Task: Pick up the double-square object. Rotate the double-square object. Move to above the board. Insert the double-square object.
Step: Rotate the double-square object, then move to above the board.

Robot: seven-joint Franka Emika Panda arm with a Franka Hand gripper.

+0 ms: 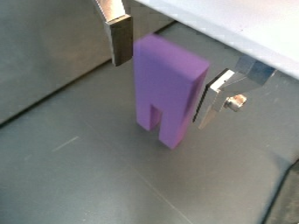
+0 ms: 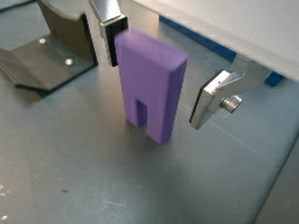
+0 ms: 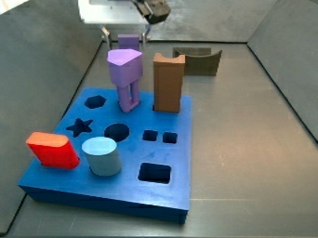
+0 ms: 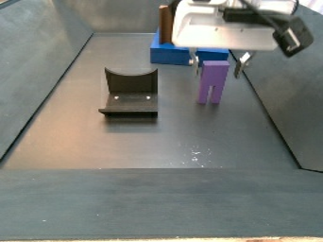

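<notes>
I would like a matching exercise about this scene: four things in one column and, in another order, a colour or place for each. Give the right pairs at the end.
Things:
1. double-square object
2. board
3. fixture
4. gripper

Descriptions:
A. blue, with cut-out holes
B. dark bracket standing on the floor
C. violet block standing upright on the floor
D. open, one finger on each side of the violet block

Pairs: 1-C, 2-A, 3-B, 4-D

The fixture (image 4: 127,92) stands on the dark grey surface (image 4: 127,142), its upright facing a far wall in a side view (image 3: 196,60). A brown block (image 3: 168,82) stands upright just beside a lilac polygon-topped piece (image 3: 123,74). Nearer the camera, a red block (image 3: 50,149) sits close to a pale blue cylinder (image 3: 102,155).
</notes>
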